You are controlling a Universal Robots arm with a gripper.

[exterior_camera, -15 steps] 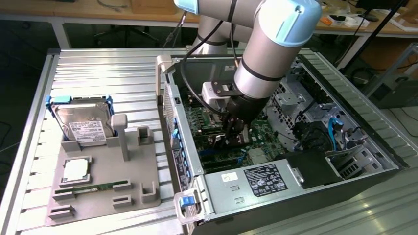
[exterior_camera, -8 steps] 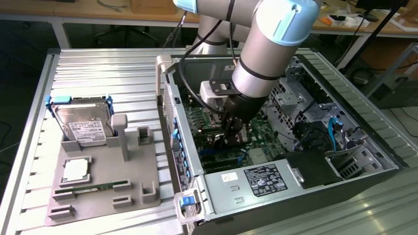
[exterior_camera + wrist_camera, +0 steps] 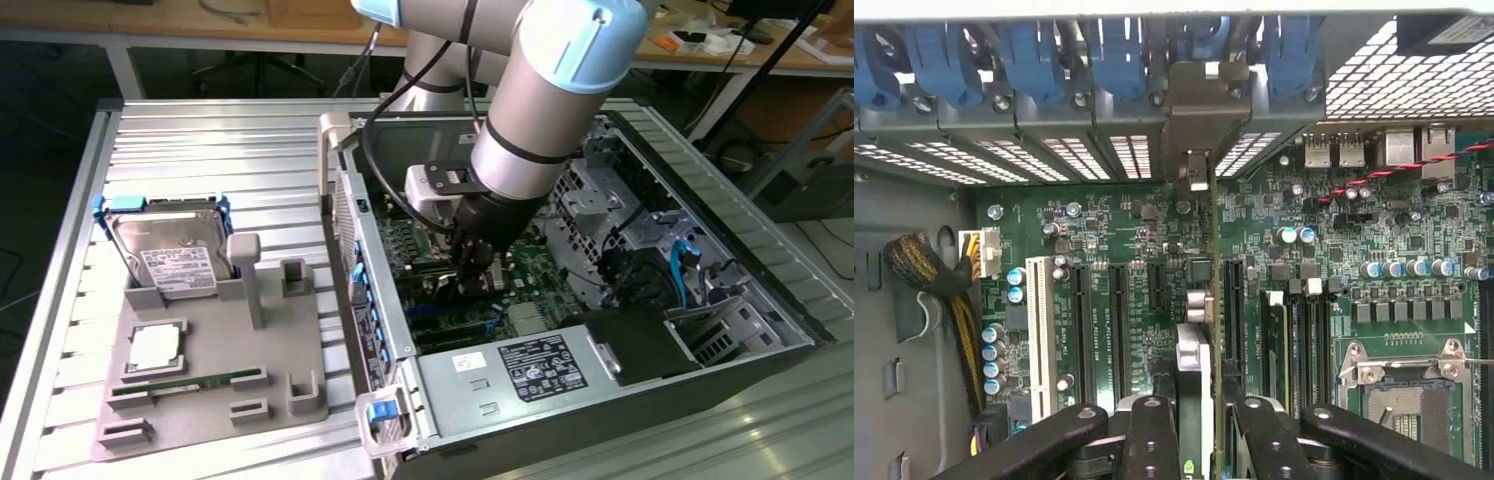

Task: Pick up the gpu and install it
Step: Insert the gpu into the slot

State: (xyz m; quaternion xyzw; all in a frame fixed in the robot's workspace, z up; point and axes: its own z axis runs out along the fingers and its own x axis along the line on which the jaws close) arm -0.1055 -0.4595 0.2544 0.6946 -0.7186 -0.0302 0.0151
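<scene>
My pincer is down inside the open computer case, its two black fingers clamped on the gpu, one on each face. The card stands on edge over the green motherboard among the long expansion slots, its metal bracket up against the rear slot wall (whether it sits fully in a slot I cannot tell). Outside the case, the hard drive stands in the grey holder
</scene>
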